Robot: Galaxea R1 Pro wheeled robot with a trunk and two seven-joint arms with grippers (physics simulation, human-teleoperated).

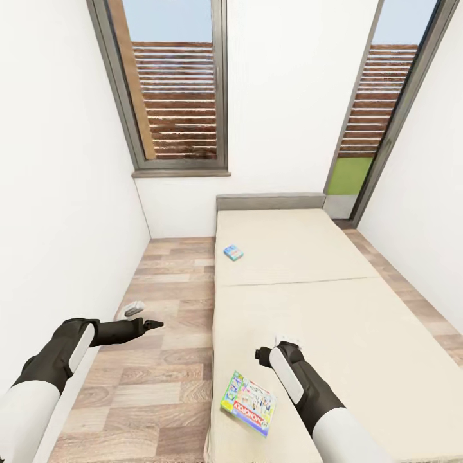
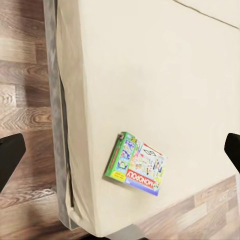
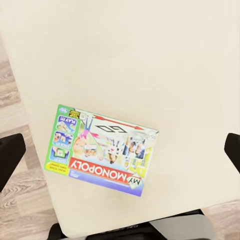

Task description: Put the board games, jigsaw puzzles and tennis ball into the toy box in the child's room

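Observation:
A white and green board game (image 1: 249,402) with a red banner lies flat near the foot corner of the bed (image 1: 308,302). It also lies under both wrist cameras, as the board game (image 2: 135,164) and the board game (image 3: 102,150). A small blue board game (image 1: 233,252) rests on the mattress's left edge, farther up. My right gripper (image 1: 263,355) hovers open above the mattress, just beyond the white and green box. My left gripper (image 1: 146,323) hangs open over the floor left of the bed. Both hold nothing. The table, toy box, jigsaw puzzles and tennis ball are out of view.
A strip of wood-plank floor (image 1: 161,360) runs between the white left wall (image 1: 58,225) and the bed. A grey headboard (image 1: 270,202) stands against the far wall under tall dark-framed windows (image 1: 177,96). More floor shows right of the bed.

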